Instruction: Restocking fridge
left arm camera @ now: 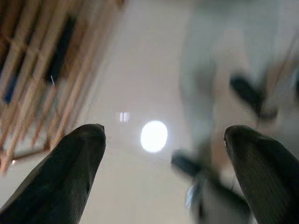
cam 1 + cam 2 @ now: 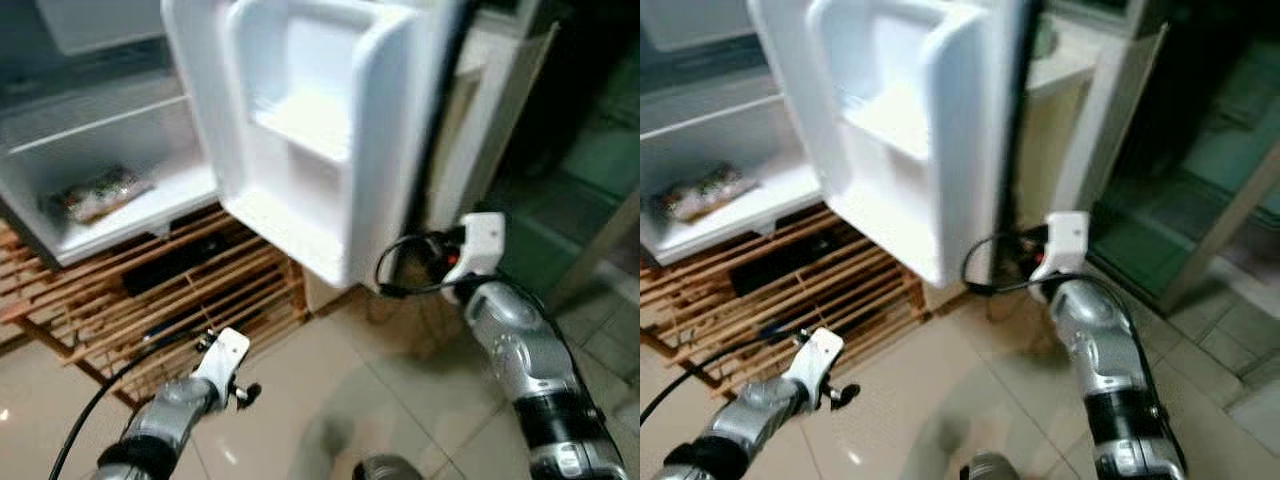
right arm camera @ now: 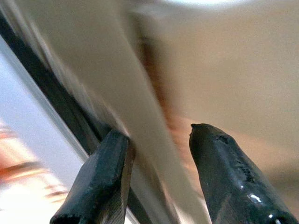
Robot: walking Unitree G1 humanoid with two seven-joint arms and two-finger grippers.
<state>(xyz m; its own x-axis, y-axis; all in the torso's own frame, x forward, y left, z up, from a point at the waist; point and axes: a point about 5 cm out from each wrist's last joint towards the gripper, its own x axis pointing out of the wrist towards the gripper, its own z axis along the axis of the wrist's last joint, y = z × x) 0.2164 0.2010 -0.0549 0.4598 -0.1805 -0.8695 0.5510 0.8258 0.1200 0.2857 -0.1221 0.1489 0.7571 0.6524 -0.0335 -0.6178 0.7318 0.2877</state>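
Right gripper (image 3: 156, 175): fingers (image 3: 100, 182) are sitting apart, nothing pinched, and they're hovering right at the outer edge of the fridge door (image 2: 330, 130), w/ the dark seal strip showing between them. Wrist view is smeared so I can't tell if a finger is actually touching the edge.

Left gripper (image 1: 163, 175) is also spread wide, holding nothing, pointing down at the shiny tile floor (image 1: 140, 84) beside the wooden slat rack (image 2: 190, 290) under the fridge.

Door is hanging open, its shelves look bare afaict. Inside the fridge there's one wrapped food pack (image 2: 95, 192) lying on the bottom shelf (image 2: 150, 205).

Worries from here imo: right arm is tucked close to the door edge, so if I'm swinging it or stepping fwd the door could get knocked shut or the fingers could jam in the gap by the cabinet. Also the cable loop (image 2: 400, 275) at that wrist is dangling near the door's lower corner, might snag.
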